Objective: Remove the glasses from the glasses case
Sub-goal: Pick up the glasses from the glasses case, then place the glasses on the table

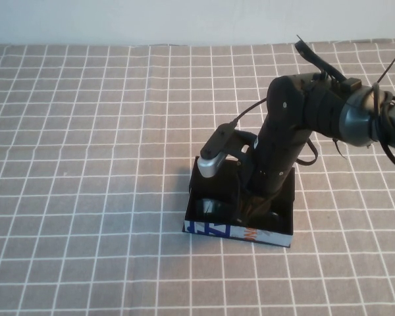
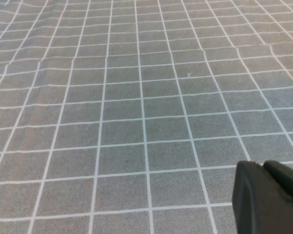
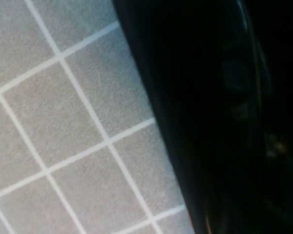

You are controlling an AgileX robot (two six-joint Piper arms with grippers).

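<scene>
The glasses case (image 1: 214,230) lies open on the checked cloth at centre, black inside, with its light blue printed front toward me. My right gripper (image 1: 253,209) reaches straight down into the case, and the arm hides most of the inside. A dark shape with a small glint (image 1: 207,207) at the case's left end looks like part of the black glasses. The right wrist view shows only the case's black edge (image 3: 185,97) beside the cloth. My left gripper (image 2: 263,166) is shut and empty above bare cloth, and it is outside the high view.
A grey cloth with a white grid (image 1: 85,164) covers the whole table. A pale wall runs along the far edge (image 1: 151,23). The right arm's cables (image 1: 382,125) hang at the right.
</scene>
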